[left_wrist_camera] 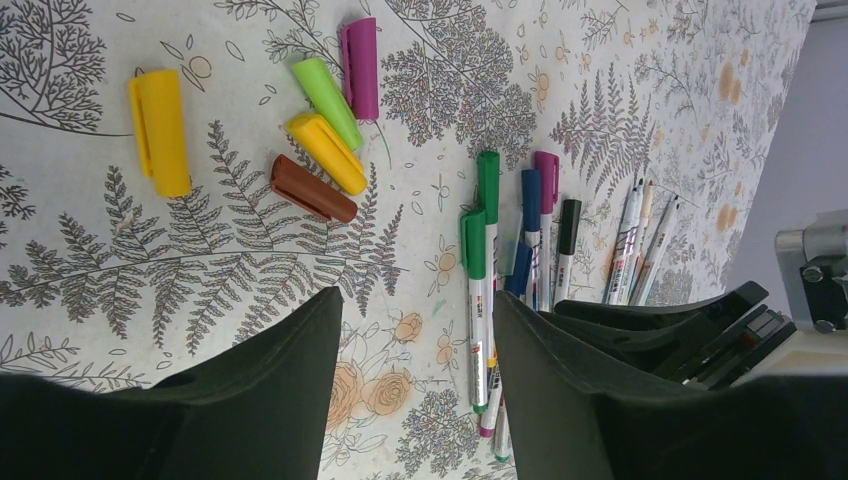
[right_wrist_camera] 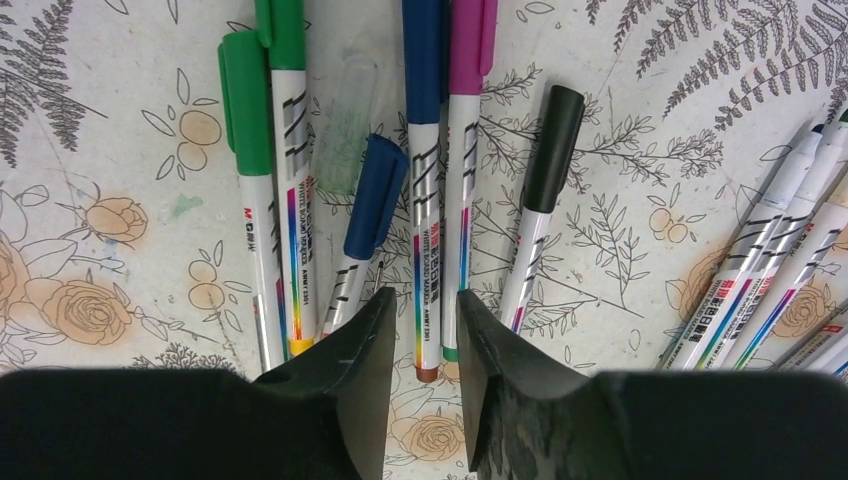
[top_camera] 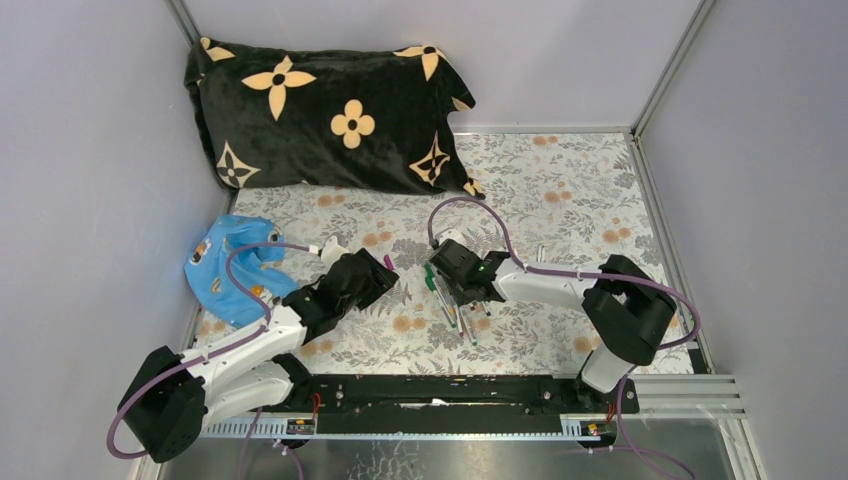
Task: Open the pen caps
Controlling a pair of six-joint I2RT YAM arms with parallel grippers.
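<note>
Between the narrowly parted right jaws, a blue-capped pen (right_wrist_camera: pixel 423 190); left jaws released, empty.

Bright, even diffuse light; only faint soft shadows beside pens (right_wrist_camera: pixel 425 200); all three views sharp, colours clear.

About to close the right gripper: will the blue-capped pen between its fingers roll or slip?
The blue-capped pen probably rolls: round barrel, lying flat. Likely stiff and light, thin plastic. Its glossy barrel may slip, nudging the magenta-capped pen alongside.
</note>
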